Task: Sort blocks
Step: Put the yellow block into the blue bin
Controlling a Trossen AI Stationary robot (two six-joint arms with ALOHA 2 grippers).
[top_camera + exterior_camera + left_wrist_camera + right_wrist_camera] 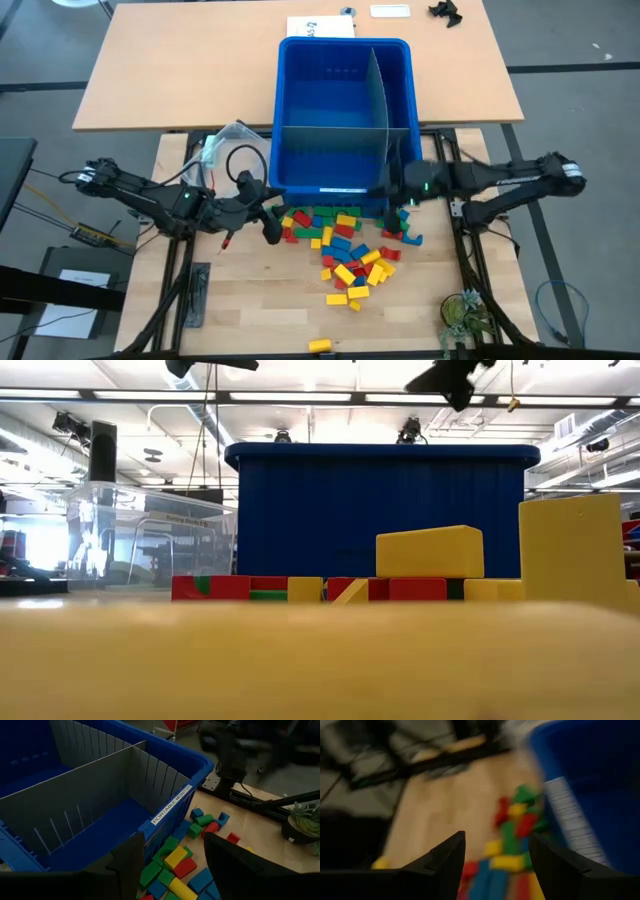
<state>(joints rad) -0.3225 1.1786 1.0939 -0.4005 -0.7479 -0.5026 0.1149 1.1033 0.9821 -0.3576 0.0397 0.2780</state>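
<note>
- Blue bin is my landmark in the high view, split by grey dividers into compartments. The blocks, red, yellow, blue and green, lie scattered on the table just in front of the bin's near wall. One yellow block sits well apart from the bin, near the table's front edge. My left pincer is raised at the bin's front left corner, beside the heap's left end. My right pincer is at the bin's front right corner, over the heap's right end. A clear tub stands just left of the bin.
- Low view: the bin rises behind a row of red, yellow and green blocks; one yellow block rests on top of the row and a taller yellow one stands to its right. The tub is left of the bin.
- Left wrist view: my fingers stand apart with nothing between them; past them I see the bin's front wall with its white label, and blocks against that wall.
- Right wrist view: my fingers are spread and grip nothing; blocks lie on the table beside the bin.
</note>
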